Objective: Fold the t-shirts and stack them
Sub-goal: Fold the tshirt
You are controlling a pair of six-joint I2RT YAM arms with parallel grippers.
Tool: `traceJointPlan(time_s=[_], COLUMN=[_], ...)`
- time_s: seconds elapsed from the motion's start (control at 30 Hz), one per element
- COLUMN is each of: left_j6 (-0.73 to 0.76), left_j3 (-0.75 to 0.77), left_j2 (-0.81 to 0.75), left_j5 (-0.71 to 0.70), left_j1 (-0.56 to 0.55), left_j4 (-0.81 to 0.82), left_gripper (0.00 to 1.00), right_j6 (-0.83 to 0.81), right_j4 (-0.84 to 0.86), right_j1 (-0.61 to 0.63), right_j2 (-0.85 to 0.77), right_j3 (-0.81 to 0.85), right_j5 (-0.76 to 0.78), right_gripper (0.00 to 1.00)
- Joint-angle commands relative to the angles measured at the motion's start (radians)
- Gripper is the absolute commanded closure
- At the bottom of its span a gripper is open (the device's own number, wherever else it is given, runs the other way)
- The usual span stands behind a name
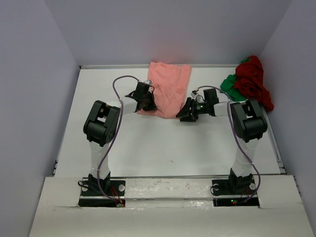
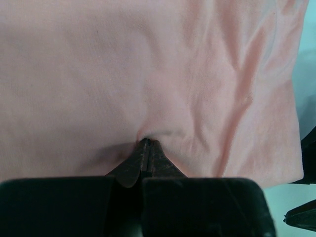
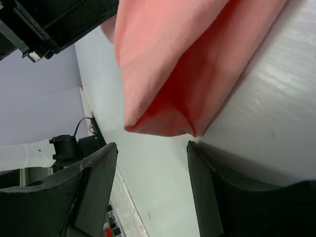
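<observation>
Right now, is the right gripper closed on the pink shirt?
No: the right gripper stands open, the pink shirt corner lying ahead of it.

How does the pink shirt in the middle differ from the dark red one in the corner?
The salmon-pink shirt lies smoothed out as a neat oblong at the far middle of the table. The dark red shirt is a crumpled heap in the far right corner, against the green shirt. The left gripper pinches a pucker of the salmon-pink shirt, while no gripper touches the dark red shirt. Both are soft plain cloth.
</observation>
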Motion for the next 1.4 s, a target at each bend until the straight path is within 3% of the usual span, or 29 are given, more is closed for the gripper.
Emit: traceJointPlan(time_s=[0.0, 0.23, 0.47, 1.37], left_j6=[0.037, 0.047, 0.054, 0.055], left_j3=[0.017, 0.02, 0.018, 0.009], left_j2=[0.014, 0.006, 0.0, -0.006], left_j5=[-0.045, -0.048, -0.054, -0.047], left_j1=[0.012, 0.011, 0.011, 0.014], left_j4=[-0.068, -0.094, -0.101, -0.098], left_gripper=[1.0, 1.0, 1.0, 1.0], right_j6=[0.031, 0.028, -0.05, -0.063], right_j4=[0.068, 0.064, -0.059, -0.041], right_j1=[0.005, 0.005, 0.005, 0.005], right_j2=[-0.072, -0.08, -0.104, 0.046], right_j3=[-0.021, 0.015, 0.088, 0.166], right_j5=[-0.069, -0.069, -0.023, 0.017], right_gripper=[0.36, 0.36, 0.36, 0.35])
